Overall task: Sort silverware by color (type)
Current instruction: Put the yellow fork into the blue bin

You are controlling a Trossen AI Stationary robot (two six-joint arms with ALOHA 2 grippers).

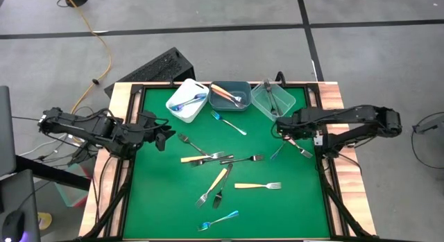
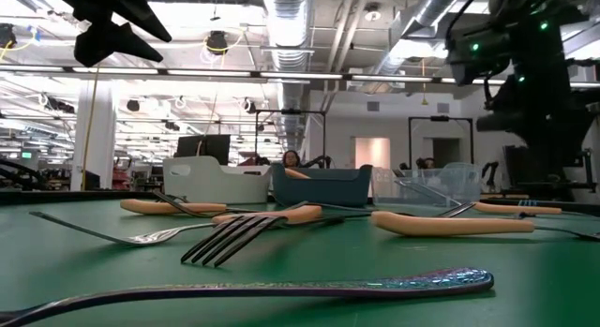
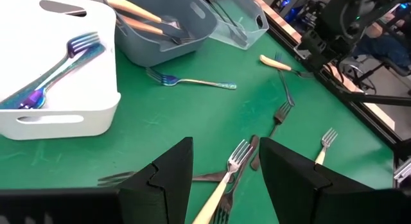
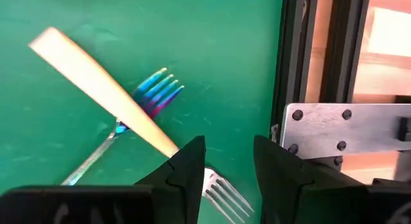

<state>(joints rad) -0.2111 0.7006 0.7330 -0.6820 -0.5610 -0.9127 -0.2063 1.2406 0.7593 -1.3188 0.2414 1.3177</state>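
Table cover [image 1: 277, 214]: we see matt green cloth.
Forks [image 1: 258, 186]: glossy metal heads, some iridescent.
White bin [image 3: 77, 115]: we note smooth plastic.
Table frame [image 1: 119, 96]: pale wood.

A green tabletop [image 1: 152, 193] with a wooden rim carries three bins along its far edge: a white bin [image 1: 187, 101], a grey-blue bin [image 1: 230, 96] and a clear bin [image 1: 272, 100]. Loose forks [image 1: 208, 159] lie scattered over the middle, one blue fork [image 1: 219, 220] near the front edge.

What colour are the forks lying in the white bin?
Iridescent blue-purple forks in the white bin; clearest in the left wrist view.
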